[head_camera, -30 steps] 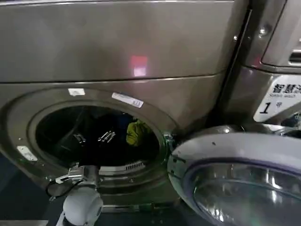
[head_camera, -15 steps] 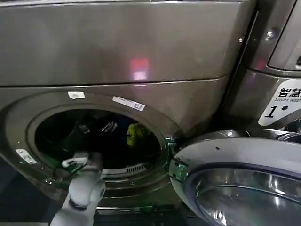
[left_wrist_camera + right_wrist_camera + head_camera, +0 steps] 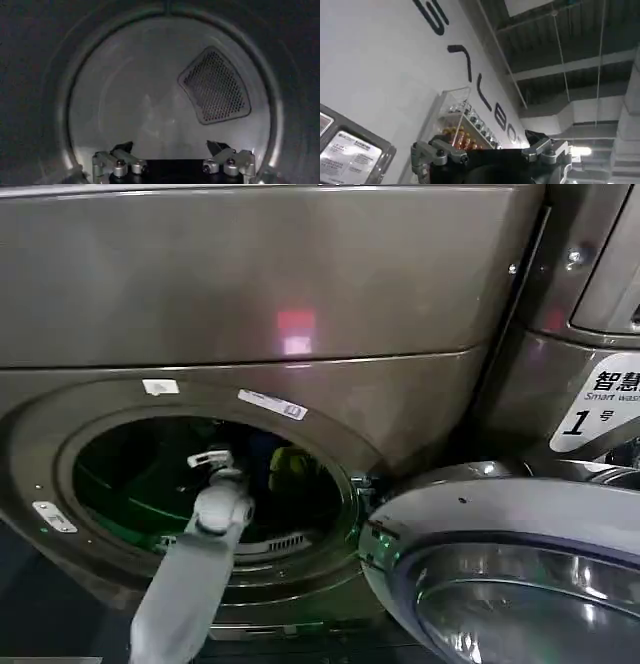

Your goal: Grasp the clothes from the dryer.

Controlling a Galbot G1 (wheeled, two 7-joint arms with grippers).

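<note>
The dryer (image 3: 250, 294) is the large bronze-grey machine on the left, and its round porthole (image 3: 60, 484) stands open. In the dark drum a yellow-green piece of the clothes (image 3: 292, 469) lies at the right. My left arm reaches through the porthole. Its left gripper (image 3: 210, 457) sits in the middle of the drum, left of the yellow-green piece and apart from it. In the left wrist view the left gripper (image 3: 170, 148) is open with nothing between its fingers, facing the drum's back wall and its mesh vent (image 3: 215, 85). The right gripper (image 3: 487, 142) is open and empty, pointing up at a wall and ceiling.
The dryer's silver-rimmed glass door (image 3: 500, 574) is swung open at the lower right, close to the porthole's right rim. A second machine with a white "1" sticker (image 3: 600, 409) stands to the right. A shelf of bottles (image 3: 465, 132) hangs on the wall.
My left arm has risen from the porthole's lower rim and pushed into the drum; its gripper is now higher and deeper, closer to the yellow-green piece.
</note>
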